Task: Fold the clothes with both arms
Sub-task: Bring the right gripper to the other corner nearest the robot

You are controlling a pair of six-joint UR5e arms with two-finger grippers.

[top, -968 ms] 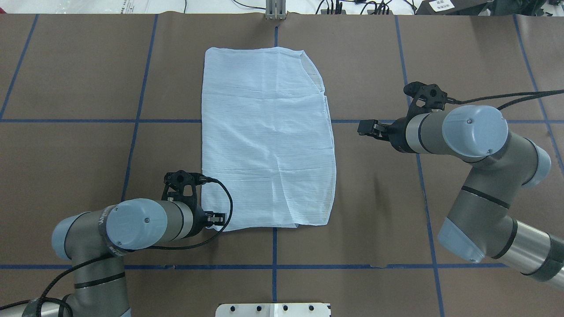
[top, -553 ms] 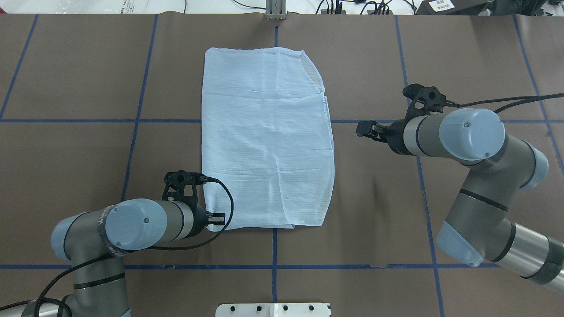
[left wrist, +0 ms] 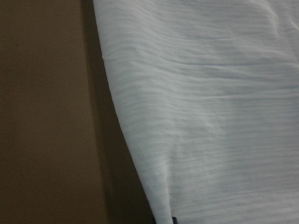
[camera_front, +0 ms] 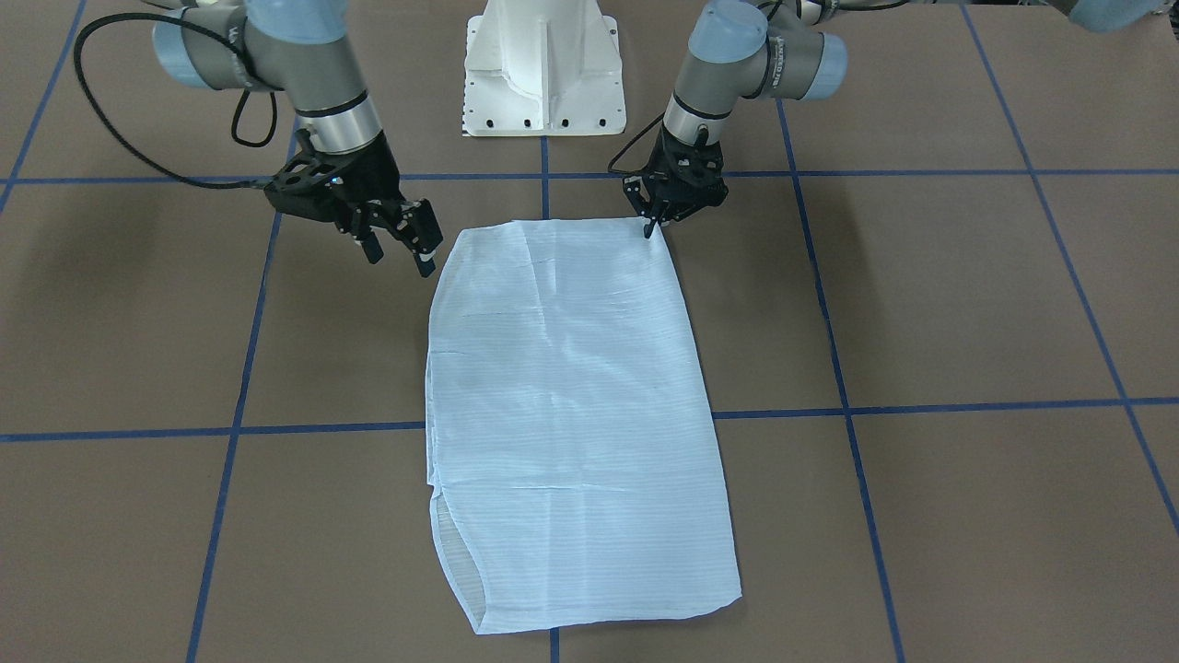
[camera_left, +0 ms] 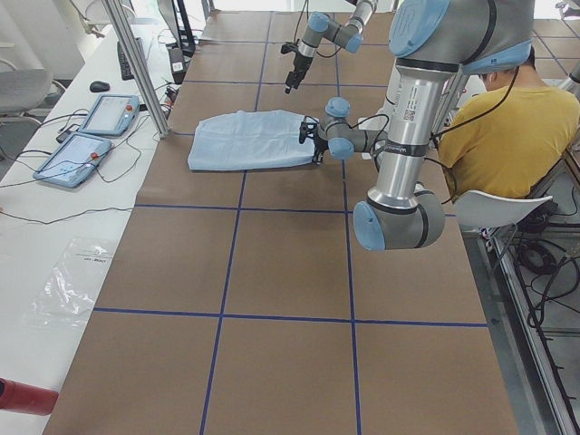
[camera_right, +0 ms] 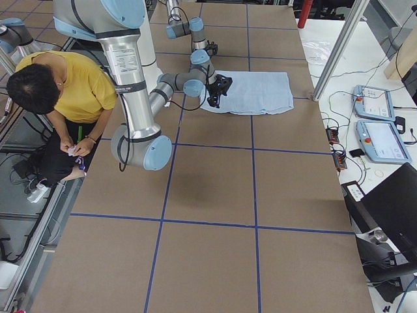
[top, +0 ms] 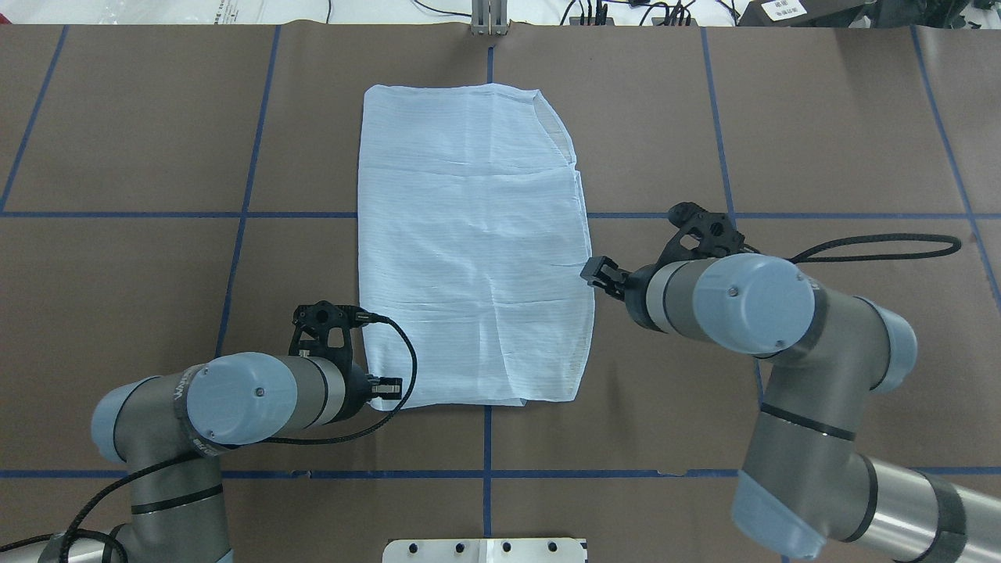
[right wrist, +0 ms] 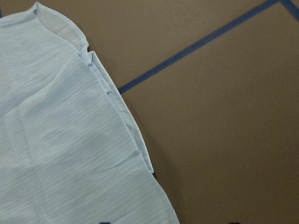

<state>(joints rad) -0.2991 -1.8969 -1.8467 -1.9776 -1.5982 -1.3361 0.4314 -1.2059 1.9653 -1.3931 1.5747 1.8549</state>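
Observation:
The pale-blue striped shirt (top: 469, 250) lies folded in a long rectangle in the middle of the brown table; it also shows in the front view (camera_front: 571, 414). My left gripper (top: 387, 385) is at the shirt's near left corner, its fingers closed on the cloth edge in the front view (camera_front: 651, 226). The left wrist view is mostly filled with the shirt (left wrist: 210, 116). My right gripper (top: 594, 274) is open beside the shirt's right edge, raised above the table, as the front view (camera_front: 401, 241) shows. The right wrist view shows that edge (right wrist: 126, 135).
The white pedestal base (camera_front: 543, 69) stands at the near table edge between the arms. Blue tape lines (top: 242, 215) cross the brown table cover. A metal post (top: 489, 19) stands at the far edge. A person in yellow (camera_left: 507, 127) sits beside the table, and teach pendants (camera_left: 91, 136) lie at the far side.
My right arm has swung nearer and leftward, bringing its open gripper from well right of the shirt to its right edge. My left gripper has stayed at the near left corner.

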